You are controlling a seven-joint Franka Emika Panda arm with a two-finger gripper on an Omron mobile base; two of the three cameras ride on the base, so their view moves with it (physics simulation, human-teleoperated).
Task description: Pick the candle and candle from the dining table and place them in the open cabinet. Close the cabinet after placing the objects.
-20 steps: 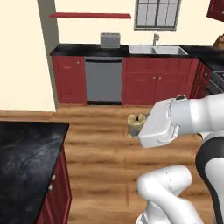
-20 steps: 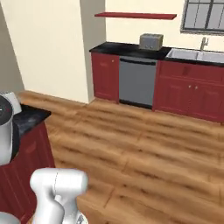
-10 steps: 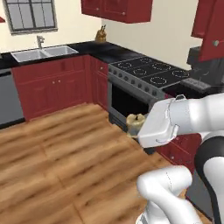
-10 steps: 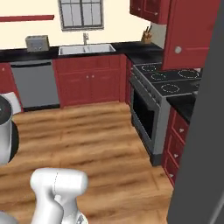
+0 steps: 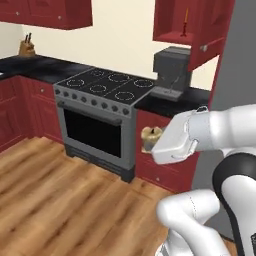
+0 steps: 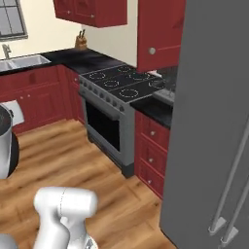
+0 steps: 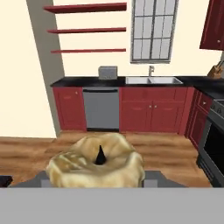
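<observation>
The jar candle [image 5: 151, 138] is in the gripper [image 5: 156, 144], carried at mid-frame of the left base view in front of the red lower fronts right of the stove [image 5: 102, 95]. In the hand view the tan jar [image 7: 96, 166] sits low in the middle, wick up, with the jaws clasped against its sides, so I take it as gripped.

This looks like the carrying step for the second candle: the base faces the corner where the cabinet [image 5: 172, 35] hangs, at the upper right of the left base view. Its door [image 5: 212, 31] stands open, and the orange taper [image 5: 186, 22] is already upright on the red shelf inside. In the right base view the door [image 6: 158, 34] with its silver knob shows at the top centre.

Next the arm would have to lift the jar well up to shelf height, set it down beside the taper without knocking it, let go, and then swing the door shut. The coffee machine [image 5: 172, 72] on the counter just below is something to steer clear of on the way up.
</observation>
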